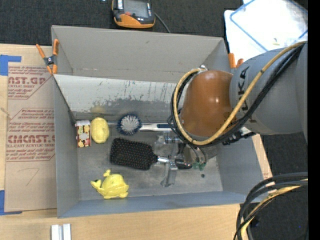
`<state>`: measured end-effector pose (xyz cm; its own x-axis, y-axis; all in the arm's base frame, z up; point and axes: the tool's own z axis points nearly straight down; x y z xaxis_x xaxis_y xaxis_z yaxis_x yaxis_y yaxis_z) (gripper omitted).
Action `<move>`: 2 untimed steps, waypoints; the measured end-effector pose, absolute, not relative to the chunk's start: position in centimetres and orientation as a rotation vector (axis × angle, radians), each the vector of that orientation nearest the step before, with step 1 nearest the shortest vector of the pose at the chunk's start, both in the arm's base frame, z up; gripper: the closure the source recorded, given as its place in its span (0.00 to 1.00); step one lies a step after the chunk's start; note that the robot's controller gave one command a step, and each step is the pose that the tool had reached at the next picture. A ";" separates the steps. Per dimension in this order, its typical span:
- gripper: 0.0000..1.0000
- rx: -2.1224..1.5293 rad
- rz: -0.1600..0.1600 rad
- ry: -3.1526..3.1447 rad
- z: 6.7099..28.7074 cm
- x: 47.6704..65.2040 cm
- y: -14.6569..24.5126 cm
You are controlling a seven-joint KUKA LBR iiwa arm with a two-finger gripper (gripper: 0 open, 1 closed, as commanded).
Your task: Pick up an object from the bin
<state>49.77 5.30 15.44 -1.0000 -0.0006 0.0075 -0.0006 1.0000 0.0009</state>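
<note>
Hand [171, 173] low beside black hairbrush [131, 154] handle

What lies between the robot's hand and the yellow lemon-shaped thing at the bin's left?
The black oval plastic hairbrush lies between the hand and the yellow lemon-shaped thing, as the camera view shows.

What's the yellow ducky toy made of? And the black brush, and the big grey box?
Yellow duck-like toy: probably soft rubber or plastic; its skin looks smooth and a bit shiny. Black brush: likely hard plastic, dull, with dense rows of bristles. Bin: grey metal by the look, matte, with scuffed streaks on its back wall.
</note>
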 end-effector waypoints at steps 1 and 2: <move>0.00 0.000 -0.002 -3.142 15.8 50.0 5.3; 0.00 -0.152 -0.007 -3.144 7.1 53.8 11.9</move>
